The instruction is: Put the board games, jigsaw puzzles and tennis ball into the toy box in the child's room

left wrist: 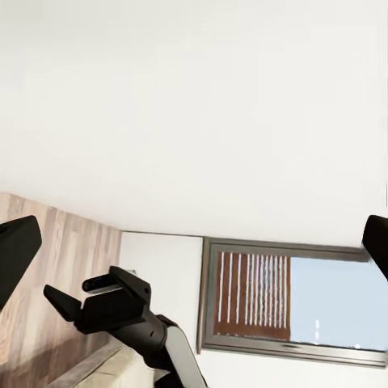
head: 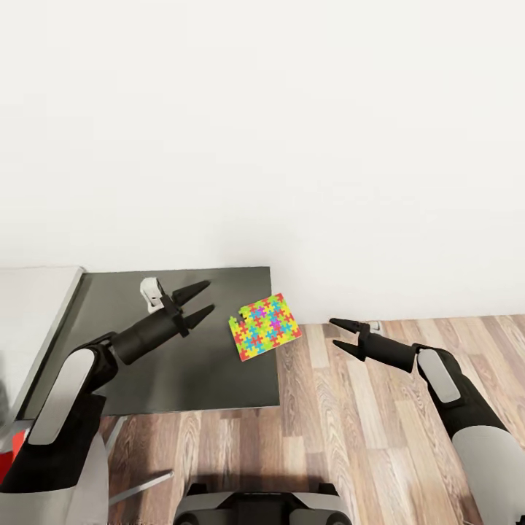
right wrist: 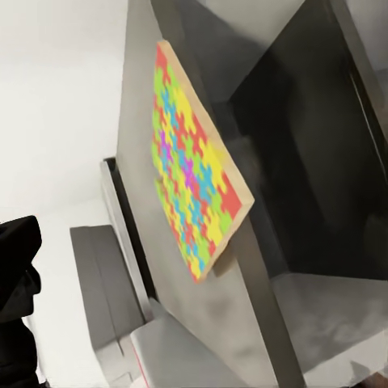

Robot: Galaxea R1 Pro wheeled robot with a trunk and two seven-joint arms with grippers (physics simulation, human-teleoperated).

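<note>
One multicoloured flat square jigsaw puzzle (head: pixel 264 327) lying on the dark grey counter (head: pixel 182 364), at its right edge, a corner overhanging. One small white object (head: pixel 149 292) on the left tool: its wrist camera. Two black tools: left tool (head: pixel 195 302) above the counter just beside the puzzle, jaws spread wide, empty; right tool (head: pixel 348 335) over the wood-plank floor (head: pixel 350 452), off the counter's edge, likewise wide and empty. Likely risk: a sideways nudge while gripping, pushing the overhanging puzzle off onto the floor.
</note>
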